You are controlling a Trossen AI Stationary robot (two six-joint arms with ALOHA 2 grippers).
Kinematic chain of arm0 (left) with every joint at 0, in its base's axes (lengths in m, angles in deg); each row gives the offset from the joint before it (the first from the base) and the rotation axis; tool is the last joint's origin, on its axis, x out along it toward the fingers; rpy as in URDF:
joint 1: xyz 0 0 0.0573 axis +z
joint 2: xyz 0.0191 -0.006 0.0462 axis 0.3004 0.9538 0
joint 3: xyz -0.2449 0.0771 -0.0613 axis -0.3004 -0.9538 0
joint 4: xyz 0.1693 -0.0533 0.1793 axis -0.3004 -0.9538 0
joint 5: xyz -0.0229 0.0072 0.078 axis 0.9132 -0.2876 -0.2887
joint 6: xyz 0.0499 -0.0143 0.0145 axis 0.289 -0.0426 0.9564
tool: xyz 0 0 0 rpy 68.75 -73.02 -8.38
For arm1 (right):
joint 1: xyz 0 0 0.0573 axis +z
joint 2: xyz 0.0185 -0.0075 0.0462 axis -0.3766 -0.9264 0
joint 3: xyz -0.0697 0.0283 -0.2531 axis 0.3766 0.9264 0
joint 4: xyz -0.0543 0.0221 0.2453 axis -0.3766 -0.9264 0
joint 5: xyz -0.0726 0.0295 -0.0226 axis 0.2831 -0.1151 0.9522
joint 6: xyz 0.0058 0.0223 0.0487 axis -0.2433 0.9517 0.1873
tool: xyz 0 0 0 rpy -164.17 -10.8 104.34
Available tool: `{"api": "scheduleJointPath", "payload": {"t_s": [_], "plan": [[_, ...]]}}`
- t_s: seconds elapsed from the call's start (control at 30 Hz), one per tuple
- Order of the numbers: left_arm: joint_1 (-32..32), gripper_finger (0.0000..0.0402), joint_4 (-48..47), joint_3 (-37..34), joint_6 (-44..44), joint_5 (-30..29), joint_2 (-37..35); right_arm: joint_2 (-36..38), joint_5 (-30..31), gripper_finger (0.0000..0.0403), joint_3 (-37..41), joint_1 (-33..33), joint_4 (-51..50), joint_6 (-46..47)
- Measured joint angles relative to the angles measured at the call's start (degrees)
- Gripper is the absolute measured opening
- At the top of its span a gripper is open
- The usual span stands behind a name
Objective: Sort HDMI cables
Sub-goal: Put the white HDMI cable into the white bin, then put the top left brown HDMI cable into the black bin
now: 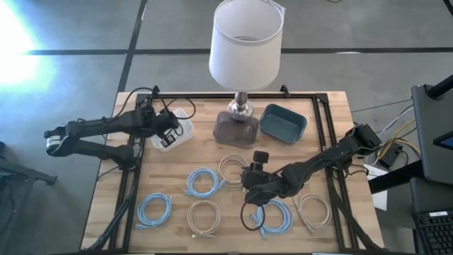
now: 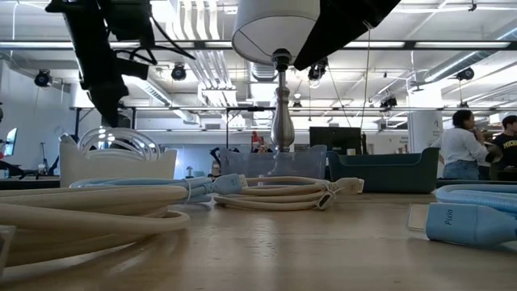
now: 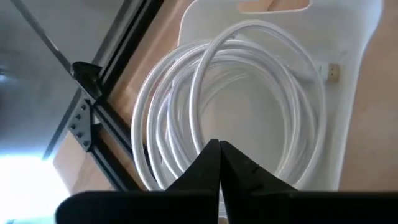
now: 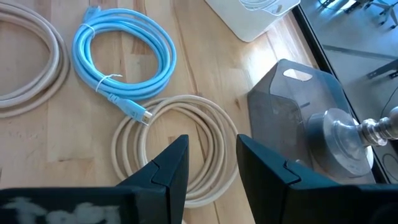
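A pale wooden surface (image 1: 333, 113) seen from above, with two dark robot arms reaching in from either side. At far left, the left end effector (image 1: 172, 132) hovers over a white plastic bin (image 1: 185, 134) near the back left corner; its fingers are pressed together and hold nothing. Inside that bin lies a coil of white HDMI cable (image 3: 230, 106), filling most of the floor.

Toward the front, loose coils lie apart from one another: a light blue coil (image 1: 154, 210) at front left, a second light blue coil (image 1: 204, 181) behind it, and a beige coil (image 1: 205, 216) beside them.

In the middle stands a white-shaded table lamp (image 1: 245, 44), with a grey translucent bin (image 1: 236, 128) at its foot and a dark teal bin (image 1: 283, 122) just right of that.

The right end effector (image 4: 207, 163) hangs above another beige coil (image 4: 177, 146), fingers moderately spread and empty. A blue coil (image 1: 276, 217) and a beige coil (image 1: 313, 210) lie to the right (partly under the arm).

These cables look light, springy and smooth; pinching across the bundled strands on one side of the ring seems safest, since one loop could slip free.
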Motion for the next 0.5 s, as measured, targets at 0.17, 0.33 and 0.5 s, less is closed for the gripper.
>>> {"api": "scheduleJointPath", "payload": {"t_s": [0.17, 0.33, 0.5], "plan": [[0.0, 0.0010, 1.2, 2.9, -1.4, 6.3, 0.0, 0.0, -0.1, 0.0128, 0.0, 0.0, 0.3, 0.4], [-0.4, 0.0009, 8.8, 6.0, 1.9, 14.6, -0.7, 0.0, -0.9, 0.0128, 0.2, 0.0, 0.4, 3.7], [-0.5, 0.0011, 19.3, 6.0, 10.6, 22.3, -0.9, 0.0, -11.1, 0.0128, 1.6, -0.8, 3.7, 4.0]]}}
